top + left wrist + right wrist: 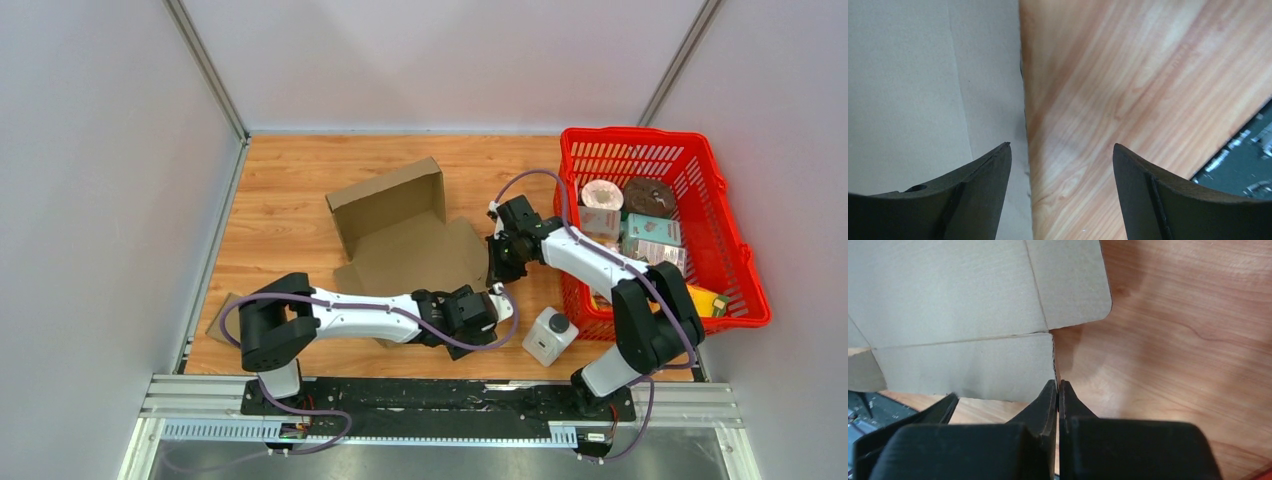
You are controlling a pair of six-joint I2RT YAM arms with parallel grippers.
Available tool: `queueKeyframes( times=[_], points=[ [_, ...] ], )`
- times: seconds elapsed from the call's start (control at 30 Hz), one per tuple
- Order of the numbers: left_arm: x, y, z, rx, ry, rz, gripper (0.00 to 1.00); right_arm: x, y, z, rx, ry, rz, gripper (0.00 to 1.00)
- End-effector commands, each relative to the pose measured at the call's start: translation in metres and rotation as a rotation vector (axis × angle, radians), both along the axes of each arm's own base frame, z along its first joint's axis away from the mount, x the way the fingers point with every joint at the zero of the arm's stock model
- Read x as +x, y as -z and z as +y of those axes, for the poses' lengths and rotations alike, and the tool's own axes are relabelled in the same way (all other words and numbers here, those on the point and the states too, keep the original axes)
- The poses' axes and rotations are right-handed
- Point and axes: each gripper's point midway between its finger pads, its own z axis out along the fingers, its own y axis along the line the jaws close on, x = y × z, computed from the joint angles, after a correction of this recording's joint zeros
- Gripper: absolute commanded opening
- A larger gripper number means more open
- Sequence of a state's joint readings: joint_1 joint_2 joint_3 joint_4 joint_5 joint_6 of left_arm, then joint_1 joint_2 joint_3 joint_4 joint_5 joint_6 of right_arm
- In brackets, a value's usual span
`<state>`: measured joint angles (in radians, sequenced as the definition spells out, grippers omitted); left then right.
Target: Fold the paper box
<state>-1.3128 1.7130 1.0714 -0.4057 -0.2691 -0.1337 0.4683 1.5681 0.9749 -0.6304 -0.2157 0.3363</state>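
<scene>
1. Fingers of the left end effector fill the foreground of its wrist view. They are spread wide and hold nothing. One sits over cardboard, the other over bare surface, with the box edge between them.
2. Right end effector: closed to a sliver, with a panel edge running straight into the tips. I read this as a thin pinch on the paper box, but I can't confirm the bite depth.
3. From the top view, the box sits mid-surface. Its walled part is toward 12 o'clock and the flat panel spreads toward 6 o'clock. Both end effectors are at its 4 o'clock corner.
4. Step in hand, as I judge it: raising that side panel along its crease.
5. To do it well, I'd swing the right in an arc about the crease, not pull straight up, since a shallow pinch could slip. I'd press the left down on the flat panel first so the box can't slide.
6. Red basket at 3 o'clock and small white container at 5 o'clock crowd the right arm, so any swing should go inward.
</scene>
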Motion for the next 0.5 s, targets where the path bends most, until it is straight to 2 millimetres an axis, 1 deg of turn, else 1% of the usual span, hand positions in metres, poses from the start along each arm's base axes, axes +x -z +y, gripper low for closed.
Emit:
queueKeyframes(
  times=[0.0,0.03,0.07,0.1,0.13,0.17,0.2,0.23,0.27,0.3,0.37,0.4,0.47],
  points=[
    [0.027,-0.018,-0.001,0.051,-0.102,-0.108,0.82,-0.003,-0.05,0.019,0.129,-0.038,-0.037,0.0],
    [0.032,-0.018,0.003,0.084,-0.123,-0.131,0.81,-0.005,-0.058,0.021,0.146,-0.049,-0.037,0.0],
    [0.04,-0.021,0.015,0.136,-0.155,-0.179,0.79,-0.01,-0.062,0.022,0.161,-0.063,-0.021,0.0],
    [0.045,-0.027,0.016,0.145,-0.176,-0.209,0.77,-0.018,-0.062,0.02,0.152,-0.074,0.009,0.0],
    [0.049,-0.03,0.021,0.16,-0.195,-0.235,0.74,-0.019,-0.068,0.02,0.16,-0.08,0.003,0.0],
    [0.055,-0.035,0.029,0.189,-0.215,-0.283,0.73,-0.021,-0.071,0.02,0.166,-0.089,0.009,0.0],
    [0.059,-0.041,0.033,0.2,-0.231,-0.314,0.71,-0.026,-0.072,0.019,0.162,-0.098,0.023,0.0],
    [0.063,-0.045,0.037,0.218,-0.247,-0.346,0.68,-0.028,-0.076,0.018,0.166,-0.103,0.022,0.0],
    [0.069,-0.054,0.045,0.25,-0.264,-0.401,0.62,-0.03,-0.08,0.018,0.165,-0.111,0.025,0.0],
    [0.072,-0.059,0.048,0.26,-0.271,-0.429,0.59,-0.031,-0.082,0.017,0.166,-0.111,0.023,0.0],
    [0.079,-0.074,0.053,0.279,-0.279,-0.495,0.55,-0.031,-0.087,0.017,0.168,-0.119,0.016,0.0],
    [0.08,-0.078,0.055,0.285,-0.276,-0.511,0.54,-0.031,-0.089,0.017,0.172,-0.121,0.019,0.0],
    [0.082,-0.088,0.058,0.292,-0.267,-0.542,0.4,-0.032,-0.093,0.019,0.184,-0.128,0.02,0.0]
  ],
)
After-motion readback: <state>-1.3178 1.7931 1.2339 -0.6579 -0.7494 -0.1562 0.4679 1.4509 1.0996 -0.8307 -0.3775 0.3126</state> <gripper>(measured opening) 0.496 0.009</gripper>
